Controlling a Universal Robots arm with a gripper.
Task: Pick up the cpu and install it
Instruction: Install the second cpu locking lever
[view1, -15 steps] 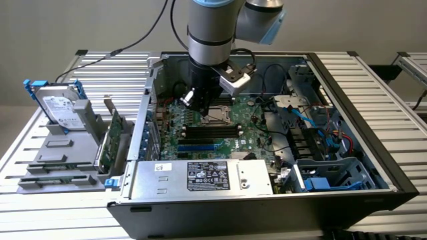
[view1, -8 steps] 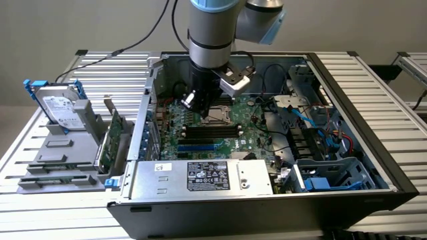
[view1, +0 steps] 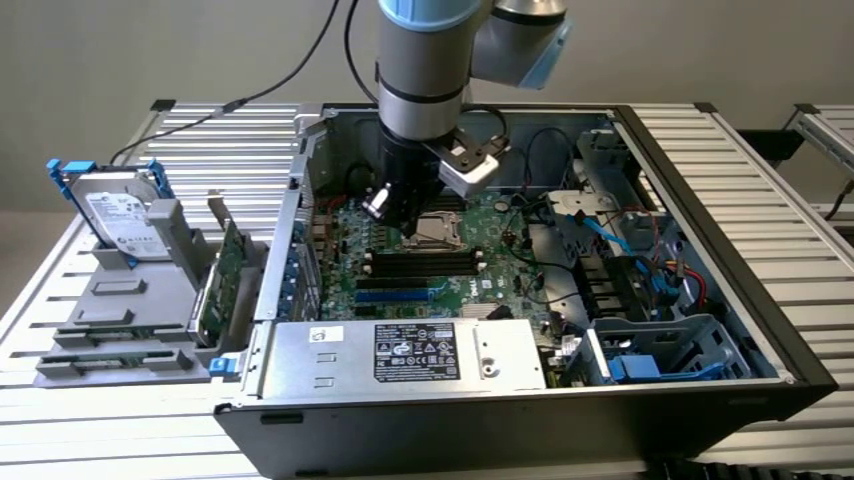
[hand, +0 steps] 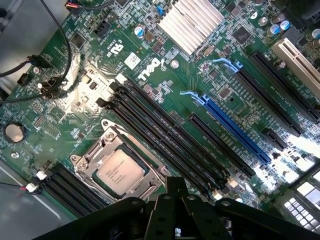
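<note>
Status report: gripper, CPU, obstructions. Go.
Black gripper shut, empty, above the green motherboard. Small square silver-topped cpu seated in its metal socket frame. Nothing lies on the chip.

The small flat square cpu with a silver-grey metal top lies flat inside the metal frame of its socket on the green board, with the printed side up. In the exterior view the same chip sits in the socket at 12 o'clock from the black memory slots.
</note>
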